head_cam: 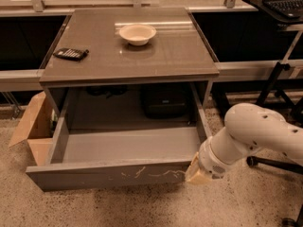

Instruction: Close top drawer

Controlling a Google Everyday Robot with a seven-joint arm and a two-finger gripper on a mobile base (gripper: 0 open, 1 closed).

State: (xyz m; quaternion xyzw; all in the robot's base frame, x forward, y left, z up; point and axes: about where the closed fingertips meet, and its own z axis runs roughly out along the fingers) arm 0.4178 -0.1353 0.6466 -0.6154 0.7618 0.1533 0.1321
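The top drawer (113,174) is pulled far out of the grey cabinet. It is wide, shallow and mostly empty, with pale squiggly scratches on its flat front panel. My white arm reaches in from the right. My gripper (196,175) sits at the right end of the drawer's front panel, right against its corner. The fingers show below and left of the wrist.
The cabinet top (165,56) carries a cream bowl (137,33) and a black remote (70,54). An open cardboard box (33,129) stands at the left of the cabinet. A dark bag (165,100) lies in the back of the drawer. A laptop stand (284,13) is at the right.
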